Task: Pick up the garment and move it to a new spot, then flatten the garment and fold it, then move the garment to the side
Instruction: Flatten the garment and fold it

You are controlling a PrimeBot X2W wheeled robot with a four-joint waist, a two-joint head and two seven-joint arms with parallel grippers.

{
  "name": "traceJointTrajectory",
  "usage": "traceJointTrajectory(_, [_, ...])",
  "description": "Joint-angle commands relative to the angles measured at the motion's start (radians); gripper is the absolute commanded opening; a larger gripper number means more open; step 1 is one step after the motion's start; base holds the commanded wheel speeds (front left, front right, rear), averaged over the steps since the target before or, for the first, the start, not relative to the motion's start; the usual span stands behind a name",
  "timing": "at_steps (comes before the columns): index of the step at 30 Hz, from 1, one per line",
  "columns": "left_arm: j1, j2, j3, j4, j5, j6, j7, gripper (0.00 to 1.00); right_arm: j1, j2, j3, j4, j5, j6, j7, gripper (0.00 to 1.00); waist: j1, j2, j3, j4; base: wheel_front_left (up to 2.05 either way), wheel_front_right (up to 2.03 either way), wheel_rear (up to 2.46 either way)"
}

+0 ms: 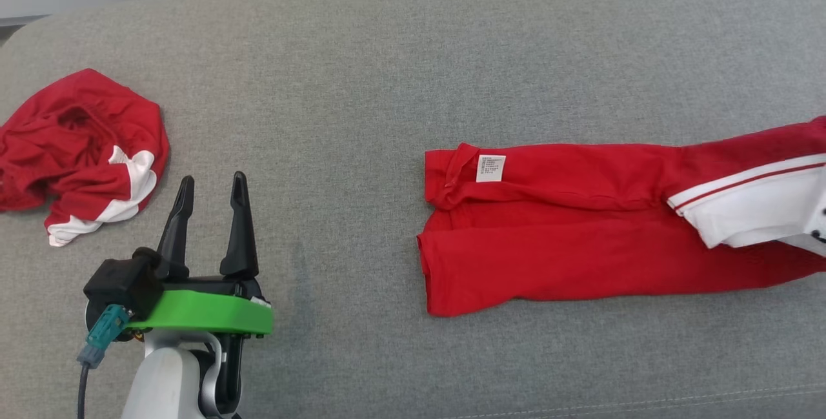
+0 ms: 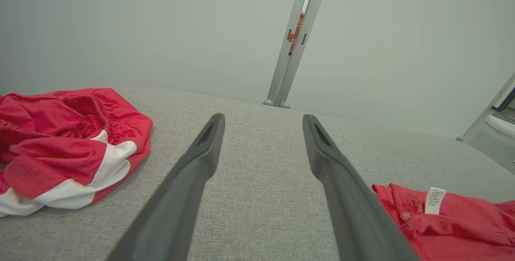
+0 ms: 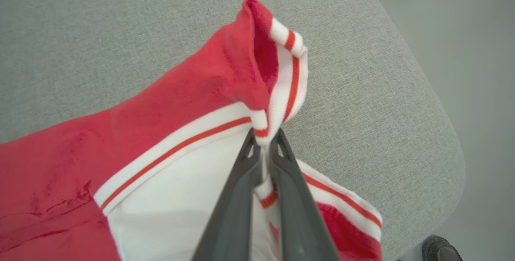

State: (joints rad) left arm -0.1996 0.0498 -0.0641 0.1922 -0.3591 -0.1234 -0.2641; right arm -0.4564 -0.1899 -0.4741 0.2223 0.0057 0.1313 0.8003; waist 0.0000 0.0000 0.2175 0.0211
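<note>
Garment (image 1: pixel 555 245) nr rt edge (image 3: pixel 442 132) (mid free)

Garment (image 1: pixel 581 257): red; white collar (image 1: pixel 755 206) with red stripe; white label (image 1: pixel 490 168). Crumpled garment (image 1: pixel 77 148) at 9 o'clock: red, white bands. Table (image 1: pixel 361 115): plain grey weave. Left gripper (image 1: pixel 213 179): dark fingers (image 1: pixel 240 225), green mount (image 1: pixel 200 312).

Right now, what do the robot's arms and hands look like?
The left hand has two long, tapering dark fingers on a black base with a bright green plate, a teal connector with a dark cable, and a pale forearm. The right hand shows matching dark grey fingers.
</note>
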Motion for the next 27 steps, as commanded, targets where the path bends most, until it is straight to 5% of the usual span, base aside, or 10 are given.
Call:
traceJointTrajectory(1, [0.008, 0.002, 0.0, 0.003, 0.004, -0.001, 0.0, 1.0, 0.023, 0.01, 0.033, -0.024, 0.02, -0.001, 0.004, 0.0, 0.0, 0.0, -0.011, 0.002, 0.0, 0.0, 0.0])
traceJointTrajectory(12, [0.027, 0.002, -0.024, 0.033, 0.019, -0.005, 0.0, 1.0, 0.077, 0.105, 0.391, -0.153, 0.17, -0.001, 0.072, 0.0, 0.0, 0.0, -0.049, 0.03, 0.0, 0.0, 0.0])
traceJointTrajectory(27, [0.022, 0.002, -0.076, 0.062, -0.012, -0.005, 0.0, 1.0, -0.046, 0.138, 0.609, 0.112, 0.282, 0.0, 0.017, 0.0, 0.0, 0.0, -0.063, 0.132, 0.0, 0.0, 0.0])
